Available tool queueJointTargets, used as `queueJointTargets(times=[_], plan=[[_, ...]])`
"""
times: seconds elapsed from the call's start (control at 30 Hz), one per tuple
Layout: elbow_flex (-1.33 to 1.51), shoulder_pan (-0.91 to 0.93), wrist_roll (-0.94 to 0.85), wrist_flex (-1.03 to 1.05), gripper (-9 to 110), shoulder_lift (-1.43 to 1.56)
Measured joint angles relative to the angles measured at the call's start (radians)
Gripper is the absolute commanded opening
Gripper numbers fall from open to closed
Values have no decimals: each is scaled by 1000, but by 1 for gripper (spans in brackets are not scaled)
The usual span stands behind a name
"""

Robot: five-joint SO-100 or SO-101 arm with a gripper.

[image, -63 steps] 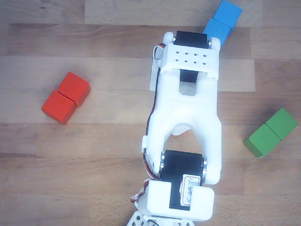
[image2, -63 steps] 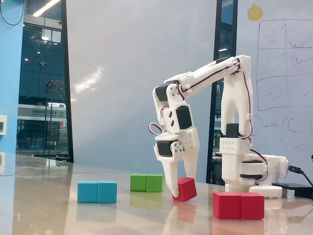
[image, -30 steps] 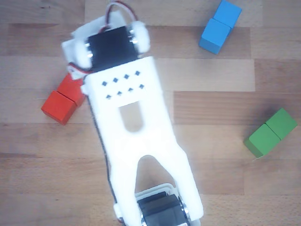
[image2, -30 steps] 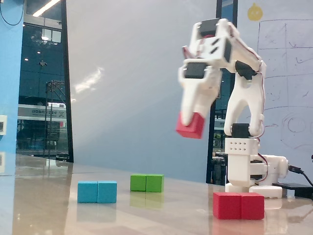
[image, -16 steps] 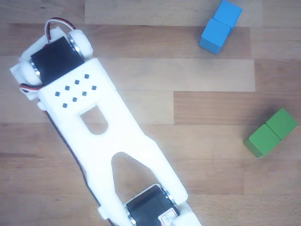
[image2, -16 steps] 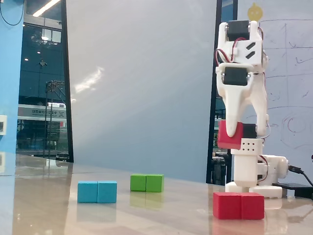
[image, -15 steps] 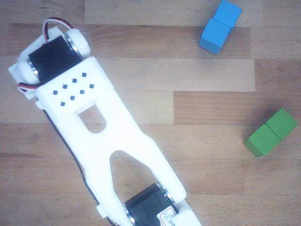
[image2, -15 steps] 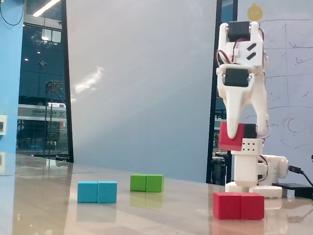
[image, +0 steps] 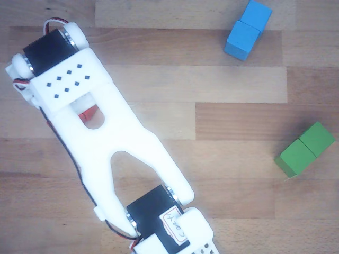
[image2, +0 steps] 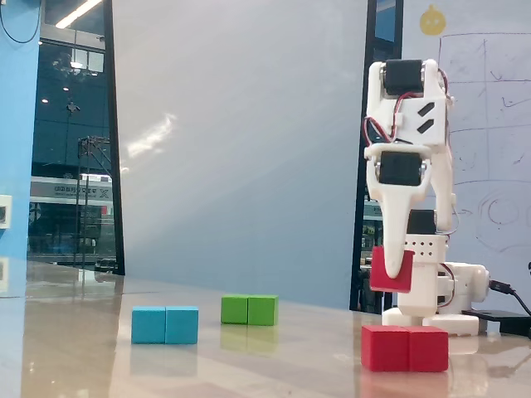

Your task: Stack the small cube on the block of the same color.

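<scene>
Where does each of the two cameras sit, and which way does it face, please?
Other view: it looks straight down from above at the wooden table; the white arm runs diagonally across it and hides most of the red pieces.
Fixed view: low, near table height, it looks sideways across the table; the whole arm shows, its claw holding the small cube above the red block.
Shared: the arm, the blue block and the green block.
</scene>
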Motion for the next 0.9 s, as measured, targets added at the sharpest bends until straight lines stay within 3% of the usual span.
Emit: queueJointTargets(times=[0.9], plan=[[0, 0, 0, 0, 6, -129]])
